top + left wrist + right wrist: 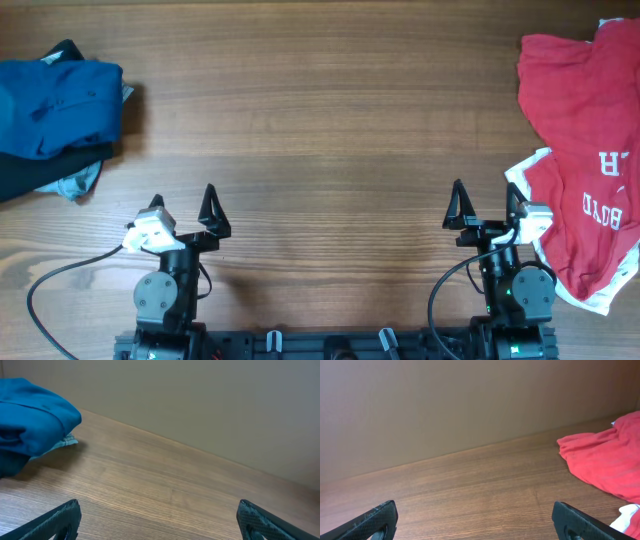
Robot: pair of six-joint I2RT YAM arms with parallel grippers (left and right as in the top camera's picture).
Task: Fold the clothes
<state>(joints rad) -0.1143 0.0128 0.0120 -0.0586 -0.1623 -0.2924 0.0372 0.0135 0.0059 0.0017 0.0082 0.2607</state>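
Left gripper (183, 208) and right gripper (485, 205) hold their jaws wide apart, empty. A bundled dark blue cloth shirt (55, 105) lies at the left edge of the wooden table (320, 130), and a crumpled red cloth shirt (575, 130) lies at the right. Only the overhead view shows its white lettering (607, 185).

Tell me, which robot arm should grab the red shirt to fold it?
The right one, probably. The right gripper stands open beside the red shirt, whose edge lies next to its fingers. The left gripper, also open, is across the table by the blue clothes.
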